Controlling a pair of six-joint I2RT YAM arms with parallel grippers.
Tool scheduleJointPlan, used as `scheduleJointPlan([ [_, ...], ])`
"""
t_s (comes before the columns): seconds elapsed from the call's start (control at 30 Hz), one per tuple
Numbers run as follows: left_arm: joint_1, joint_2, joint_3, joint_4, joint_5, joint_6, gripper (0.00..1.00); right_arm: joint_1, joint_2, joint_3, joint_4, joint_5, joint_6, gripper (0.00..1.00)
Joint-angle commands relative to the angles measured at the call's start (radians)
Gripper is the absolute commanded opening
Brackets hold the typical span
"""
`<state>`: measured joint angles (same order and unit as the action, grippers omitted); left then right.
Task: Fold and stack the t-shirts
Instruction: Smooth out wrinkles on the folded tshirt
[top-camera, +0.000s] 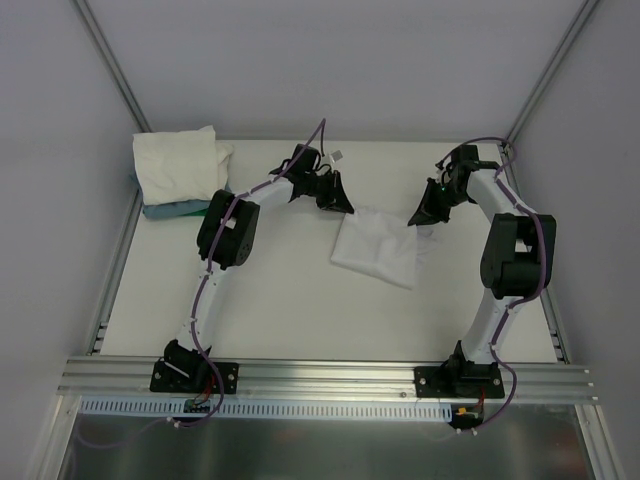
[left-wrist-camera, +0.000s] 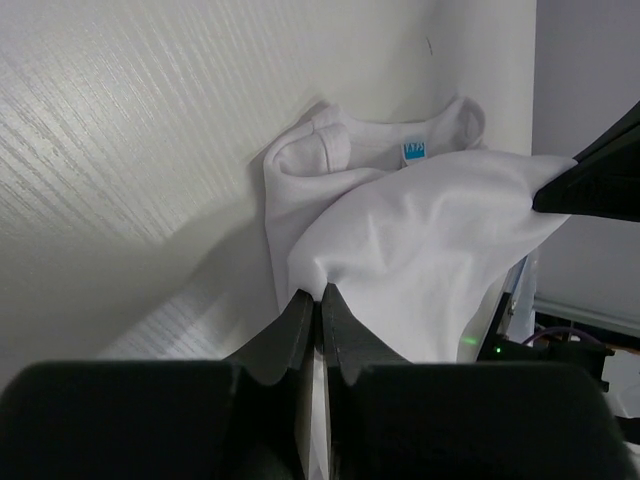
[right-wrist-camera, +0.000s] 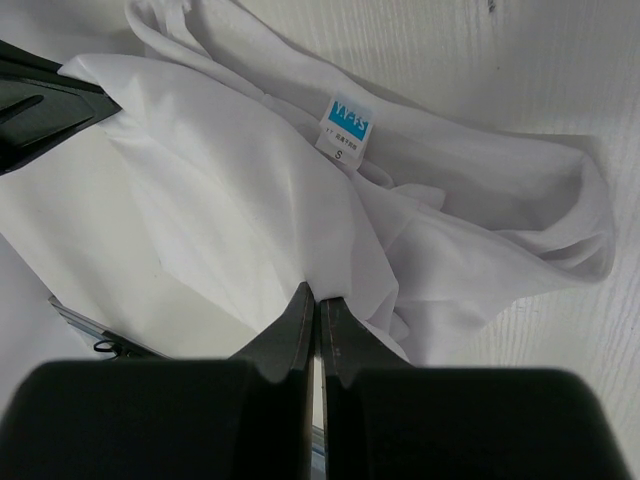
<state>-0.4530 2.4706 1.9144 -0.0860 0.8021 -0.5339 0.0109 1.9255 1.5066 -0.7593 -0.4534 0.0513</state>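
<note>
A white t-shirt (top-camera: 378, 245) hangs stretched between my two grippers over the middle of the table, its lower part resting on the surface. My left gripper (top-camera: 340, 205) is shut on one upper corner of the t-shirt (left-wrist-camera: 420, 230). My right gripper (top-camera: 422, 218) is shut on the other corner of the t-shirt (right-wrist-camera: 230, 190). The collar with a blue label (right-wrist-camera: 351, 119) lies on the table below. The label also shows in the left wrist view (left-wrist-camera: 414, 150). A pile of white t-shirts (top-camera: 180, 162) sits at the far left corner.
A teal-blue flat item (top-camera: 175, 209) lies under the pile at the far left. Grey walls enclose the white table (top-camera: 280, 300) on three sides. An aluminium rail (top-camera: 330, 375) runs along the near edge by the arm bases.
</note>
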Motion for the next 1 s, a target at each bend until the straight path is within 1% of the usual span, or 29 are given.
scheduleJointPlan([
  [0.0,-0.012,0.001,0.035,0.040,0.017,0.006,0.01,-0.006,-0.020,-0.006,-0.005,-0.010,-0.001,0.00],
  [0.3,-0.013,-0.018,0.080,0.042,0.019,-0.003,0.00,-0.006,-0.088,-0.062,-0.008,0.048,-0.008,0.00],
  [0.33,-0.013,-0.019,0.081,0.042,0.023,-0.003,0.00,-0.028,-0.097,-0.078,-0.008,0.053,-0.011,0.00],
  [0.63,-0.029,-0.038,0.092,0.035,0.040,-0.009,0.00,-0.037,-0.213,-0.144,-0.029,0.120,-0.019,0.00],
  [0.97,-0.038,-0.087,0.112,0.032,0.045,-0.005,0.00,-0.045,-0.324,-0.255,-0.025,0.151,-0.019,0.00],
])
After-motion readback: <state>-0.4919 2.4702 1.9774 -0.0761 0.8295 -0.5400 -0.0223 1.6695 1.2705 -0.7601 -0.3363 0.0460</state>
